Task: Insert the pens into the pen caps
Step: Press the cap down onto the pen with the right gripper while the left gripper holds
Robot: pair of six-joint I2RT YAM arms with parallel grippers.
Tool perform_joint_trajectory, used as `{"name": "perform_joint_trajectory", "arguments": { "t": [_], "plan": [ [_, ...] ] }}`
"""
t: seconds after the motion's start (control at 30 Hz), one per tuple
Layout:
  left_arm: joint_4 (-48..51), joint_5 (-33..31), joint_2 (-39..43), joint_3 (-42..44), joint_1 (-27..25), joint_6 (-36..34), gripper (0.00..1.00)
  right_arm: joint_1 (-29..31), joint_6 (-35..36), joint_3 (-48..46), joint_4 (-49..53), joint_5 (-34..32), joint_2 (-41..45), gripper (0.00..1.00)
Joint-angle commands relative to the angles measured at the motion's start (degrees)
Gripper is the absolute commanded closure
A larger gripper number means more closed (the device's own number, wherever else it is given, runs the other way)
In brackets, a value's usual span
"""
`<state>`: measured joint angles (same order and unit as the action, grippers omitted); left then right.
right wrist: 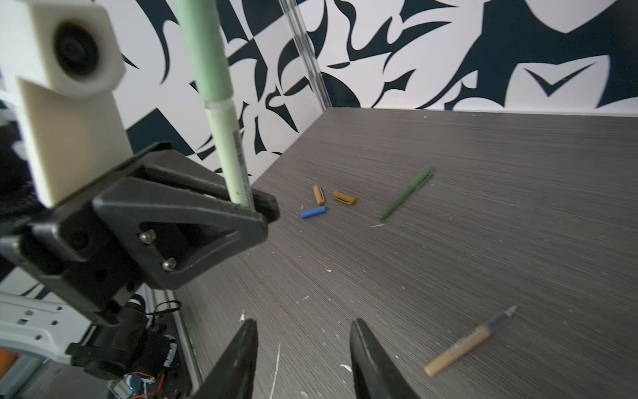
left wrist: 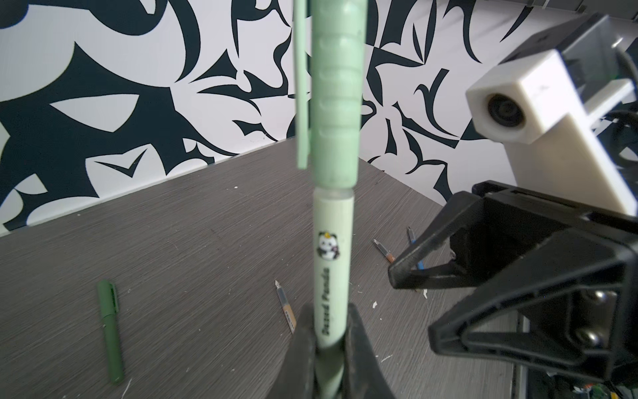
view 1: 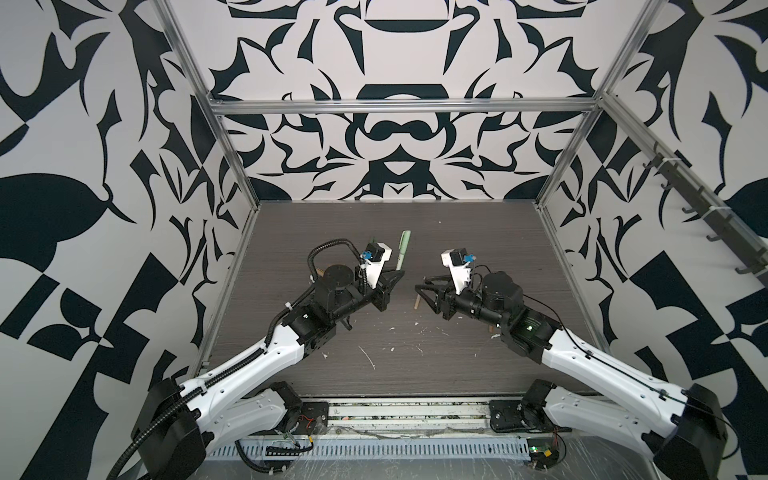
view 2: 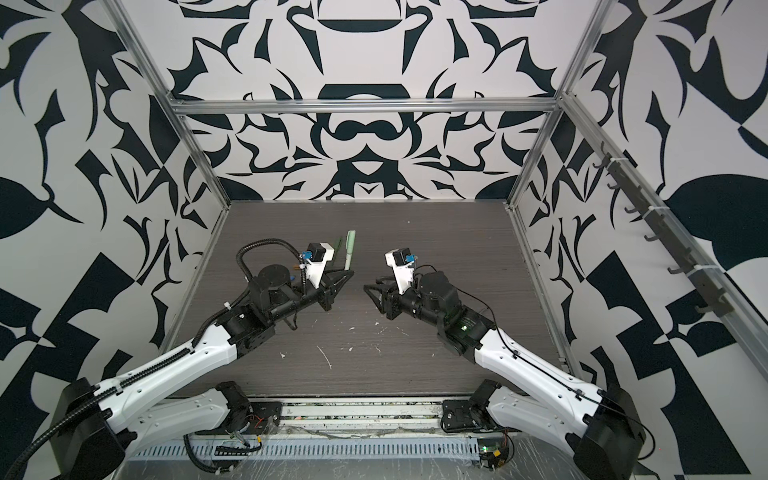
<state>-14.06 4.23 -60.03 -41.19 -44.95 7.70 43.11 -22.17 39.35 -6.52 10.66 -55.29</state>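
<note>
Hiding the base of pale green pen (left wrist: 333, 276) — clamped left pincer (left wrist: 330, 319).

- Left arm (view 1: 266, 361) and right arm (view 1: 590, 357): white shells, black joints.
- Ribbed black cable hose (view 1: 332, 241) runs along the left arm.
- White boxy wrist camera (left wrist: 518, 100), blue connector (view 1: 367, 254).
- Black triangular fingers (right wrist: 207, 214), silver screws (right wrist: 147, 236).
</note>
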Motion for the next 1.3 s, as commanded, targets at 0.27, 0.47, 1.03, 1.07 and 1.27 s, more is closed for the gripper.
{"name": "perform_joint_trajectory", "arguments": {
  "t": [0.27,0.47,1.03,1.07,1.27],
  "plan": [
    [0.0,-2.9,1.1,0.3,0.2,-3.3,1.00,-0.1,8.8,9.2,6.7,-8.4,0.3,0.53],
    [0.8,-4.2,0.8,-0.2,0.2,-3.8,1.00,-0.3,7.8,18.4,10.9,-7.6,-2.2,0.47],
    [1.9,-4.3,1.9,-0.9,0.2,-3.1,1.00,-1.3,2.4,36.7,7.2,0.6,-17.3,0.56],
    [1.9,-4.2,2.1,-1.0,0.2,-3.0,1.00,-1.2,2.2,36.9,7.3,0.8,-17.8,0.57],
    [2.0,-4.1,2.1,-1.0,0.2,-3.0,1.00,-1.3,0.5,37.1,8.2,4.6,-20.2,0.72]
  ]
}}
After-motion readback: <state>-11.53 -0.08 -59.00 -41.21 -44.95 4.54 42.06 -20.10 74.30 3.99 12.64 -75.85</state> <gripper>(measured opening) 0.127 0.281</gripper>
